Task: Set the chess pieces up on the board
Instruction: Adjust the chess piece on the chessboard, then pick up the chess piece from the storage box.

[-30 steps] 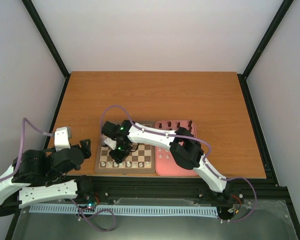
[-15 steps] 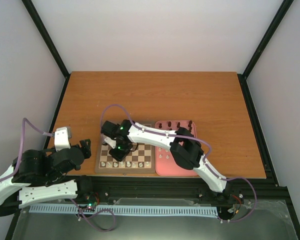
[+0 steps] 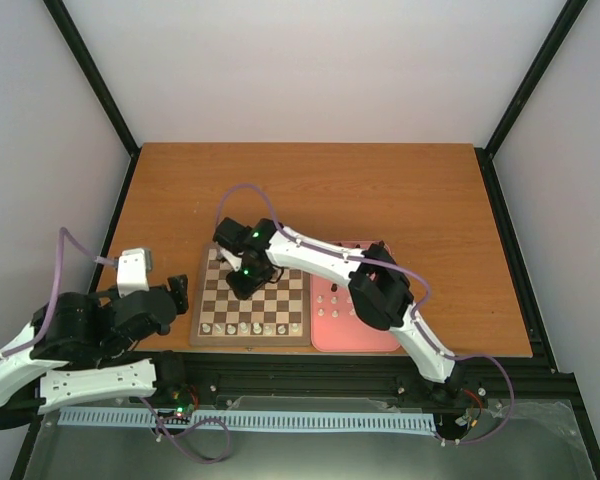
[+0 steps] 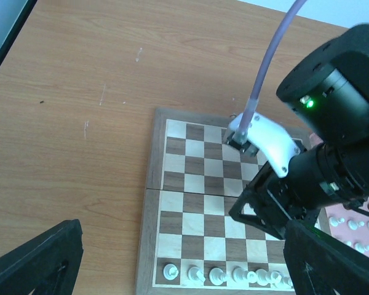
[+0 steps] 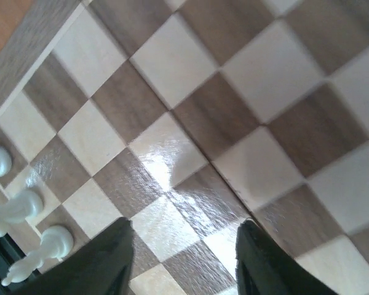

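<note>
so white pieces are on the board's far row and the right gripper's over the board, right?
No: the white pieces stand on the board's near row, by the arm bases; the top view shows it. The right gripper is over the board.

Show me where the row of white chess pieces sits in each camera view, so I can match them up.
Top external: the white chess pieces line the near edge of the board, toward the arm bases.
Left wrist: they run along the bottom of the picture, on the board's nearest row.
Right wrist: a few show at the lower left.
Shared landmark: the board's brown rim, next to that row.
</note>
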